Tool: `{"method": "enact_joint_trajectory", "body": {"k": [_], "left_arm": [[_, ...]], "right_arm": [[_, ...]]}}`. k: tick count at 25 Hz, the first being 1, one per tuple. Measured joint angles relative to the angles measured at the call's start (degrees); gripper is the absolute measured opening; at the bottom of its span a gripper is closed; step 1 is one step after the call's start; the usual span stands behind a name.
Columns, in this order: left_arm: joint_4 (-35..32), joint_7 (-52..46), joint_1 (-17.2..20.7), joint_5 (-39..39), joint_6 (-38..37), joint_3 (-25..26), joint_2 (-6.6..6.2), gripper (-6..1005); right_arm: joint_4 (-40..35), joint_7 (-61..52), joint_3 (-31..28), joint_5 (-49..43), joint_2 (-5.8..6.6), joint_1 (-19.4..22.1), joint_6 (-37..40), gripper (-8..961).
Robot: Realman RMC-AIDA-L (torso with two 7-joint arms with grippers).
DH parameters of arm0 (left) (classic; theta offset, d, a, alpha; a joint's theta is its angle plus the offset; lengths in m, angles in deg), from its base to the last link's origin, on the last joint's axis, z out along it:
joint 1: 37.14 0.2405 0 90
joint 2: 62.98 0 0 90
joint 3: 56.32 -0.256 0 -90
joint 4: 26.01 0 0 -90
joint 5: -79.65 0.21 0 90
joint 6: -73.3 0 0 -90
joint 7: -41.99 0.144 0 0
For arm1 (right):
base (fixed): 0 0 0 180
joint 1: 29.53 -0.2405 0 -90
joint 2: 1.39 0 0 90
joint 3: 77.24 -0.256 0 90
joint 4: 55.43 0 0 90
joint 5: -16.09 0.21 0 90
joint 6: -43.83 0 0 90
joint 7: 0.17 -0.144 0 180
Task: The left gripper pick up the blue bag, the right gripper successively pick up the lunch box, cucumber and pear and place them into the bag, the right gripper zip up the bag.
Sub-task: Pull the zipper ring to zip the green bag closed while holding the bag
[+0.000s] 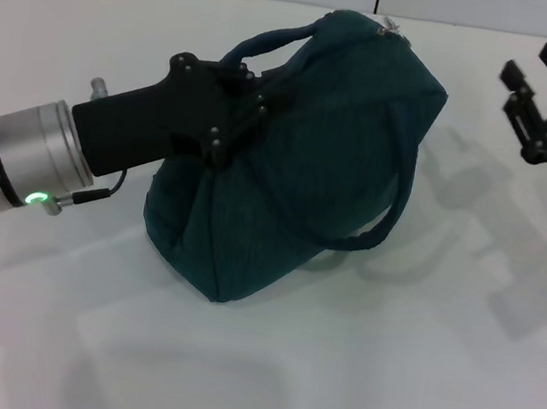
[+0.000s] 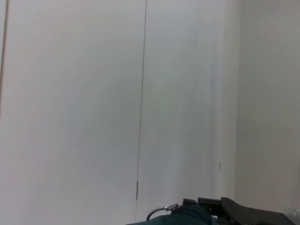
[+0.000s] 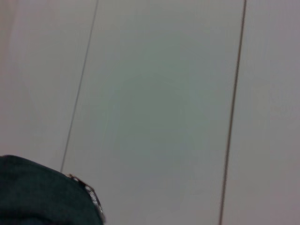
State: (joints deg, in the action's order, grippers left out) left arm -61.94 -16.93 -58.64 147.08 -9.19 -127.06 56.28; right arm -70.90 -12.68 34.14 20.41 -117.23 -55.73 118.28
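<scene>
head view: the bag sits mid-table, closed and slumped, one handle drooping down its near side. the left gripper is clamped on the fabric beside the other handle at the bag's top left. the right gripper hangs well apart at the far right, fingers spread and holding nothing.

left wrist view: mostly wall; a sliver of bag and what may be its metal ring.

right wrist view: wall, and the bag's corner with zip hardware.
</scene>
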Motion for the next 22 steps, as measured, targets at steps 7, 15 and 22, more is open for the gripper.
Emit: {"method": "enact_joint_trajectory", "body": {"k": [7,15,22], "left_arm": [[0.5,0.9,-0.6,0.0,0.0,-0.2,0.08,82],[0.5,1.2,-1.1,0.6,0.0,-0.3,0.18,80],[2.1,2.3,-2.6,0.6,0.2,-0.1,0.27,79]], "right_arm": [[-1.7,0.1,0.1,-1.9,-0.03,-2.0,-2.0,507],[-5.9,0.1,1.4,-7.3,-0.26,-3.8,-10.4,609],[-8.1,0.1,4.3,-7.8,-0.27,-4.2,-11.0,612]]}}
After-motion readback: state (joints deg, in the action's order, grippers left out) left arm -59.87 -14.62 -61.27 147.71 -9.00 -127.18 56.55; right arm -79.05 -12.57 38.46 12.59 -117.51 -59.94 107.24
